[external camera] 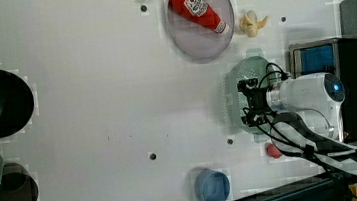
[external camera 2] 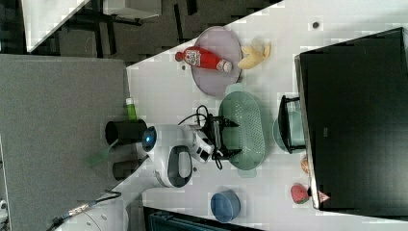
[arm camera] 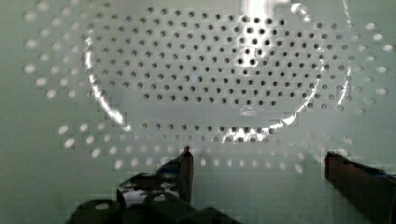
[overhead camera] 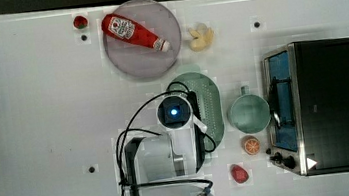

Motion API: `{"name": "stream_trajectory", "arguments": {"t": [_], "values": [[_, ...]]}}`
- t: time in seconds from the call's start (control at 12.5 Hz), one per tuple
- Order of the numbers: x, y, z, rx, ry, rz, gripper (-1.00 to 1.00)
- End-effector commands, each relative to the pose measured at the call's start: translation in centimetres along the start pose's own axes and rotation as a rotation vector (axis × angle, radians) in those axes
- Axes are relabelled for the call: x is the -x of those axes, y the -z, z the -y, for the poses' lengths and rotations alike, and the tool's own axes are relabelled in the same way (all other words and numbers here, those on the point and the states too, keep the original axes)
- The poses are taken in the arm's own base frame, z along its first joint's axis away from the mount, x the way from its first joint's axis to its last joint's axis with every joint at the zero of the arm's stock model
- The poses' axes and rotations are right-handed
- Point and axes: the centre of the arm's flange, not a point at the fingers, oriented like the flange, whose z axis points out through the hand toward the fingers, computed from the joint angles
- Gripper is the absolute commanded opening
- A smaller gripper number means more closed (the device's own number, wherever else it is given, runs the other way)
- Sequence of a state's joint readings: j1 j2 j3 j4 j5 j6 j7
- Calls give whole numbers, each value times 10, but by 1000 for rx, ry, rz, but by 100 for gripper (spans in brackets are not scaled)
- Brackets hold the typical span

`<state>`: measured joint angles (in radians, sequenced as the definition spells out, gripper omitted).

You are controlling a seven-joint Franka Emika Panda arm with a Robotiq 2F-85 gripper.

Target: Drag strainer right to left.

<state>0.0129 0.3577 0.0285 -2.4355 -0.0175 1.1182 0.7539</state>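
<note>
Strainer sits centre-right of top view, between plate and mug. Gripper spread wide, empty, inside bowl. Likely light, stiff, slippery plastic; hook rim wall, drag.

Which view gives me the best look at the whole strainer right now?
The right view: the strainer shows nearly whole, rim and tabs, the gripper at its edge. The top and left views have the arm across it; the wrist view shows its perforated floor close up.
</note>
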Motion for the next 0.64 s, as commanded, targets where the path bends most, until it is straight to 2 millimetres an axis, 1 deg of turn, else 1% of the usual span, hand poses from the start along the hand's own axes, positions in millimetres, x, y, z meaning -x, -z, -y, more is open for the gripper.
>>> {"name": "stream_trajectory", "arguments": {"t": [0.08,0.32,0.64], "values": [[38,8,9,-20,-20,5,100],[69,7,7,-18,9,5,100],[118,8,1,-20,-71,7,100]]}}
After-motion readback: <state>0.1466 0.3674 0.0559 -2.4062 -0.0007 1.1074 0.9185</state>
